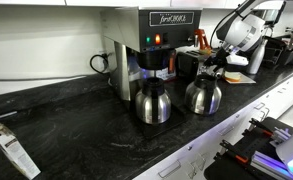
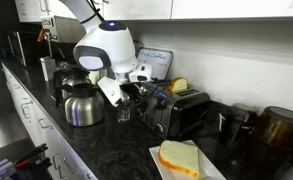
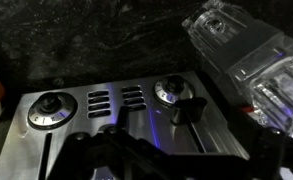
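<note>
A black and steel toaster stands on the dark counter, with a slice of bread sticking out of its top. My gripper hangs at the toaster's near end, open and holding nothing. In the wrist view the toaster's steel end panel fills the lower part of the frame, with a left knob, a right knob and a black lever below that knob. My gripper shows only as dark fingers along the bottom edge, just short of the panel. In an exterior view the gripper sits behind the carafes.
A coffee maker and two steel carafes stand on the counter. A white plate with bread lies near the counter's front, and a brown jar stands beyond. A clear plastic object lies close at the upper right.
</note>
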Tool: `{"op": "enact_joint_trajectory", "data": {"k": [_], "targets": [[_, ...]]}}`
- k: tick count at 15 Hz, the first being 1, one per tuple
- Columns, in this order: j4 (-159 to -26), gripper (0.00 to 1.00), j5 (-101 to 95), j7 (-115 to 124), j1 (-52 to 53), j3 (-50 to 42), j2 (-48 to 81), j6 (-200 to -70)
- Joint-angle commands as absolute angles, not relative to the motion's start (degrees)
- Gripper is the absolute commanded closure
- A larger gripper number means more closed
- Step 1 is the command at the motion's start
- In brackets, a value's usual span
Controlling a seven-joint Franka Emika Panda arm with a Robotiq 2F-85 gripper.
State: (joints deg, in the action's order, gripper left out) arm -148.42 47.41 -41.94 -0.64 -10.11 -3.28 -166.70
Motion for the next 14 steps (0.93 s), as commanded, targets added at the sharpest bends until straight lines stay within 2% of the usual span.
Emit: {"op": "enact_joint_trajectory", "data": {"k": [1,7,14], "targets": [[-148.4,0.0,47.4,-41.9,-0.6,-10.1,-3.3,-166.7],[-148.5,0.0,47.4,-41.9,-0.6,-10.1,-3.3,-166.7],[-153.2,0.0,29.3,-26.6,-5.5,-11.3,-4.0,-173.1]]}}
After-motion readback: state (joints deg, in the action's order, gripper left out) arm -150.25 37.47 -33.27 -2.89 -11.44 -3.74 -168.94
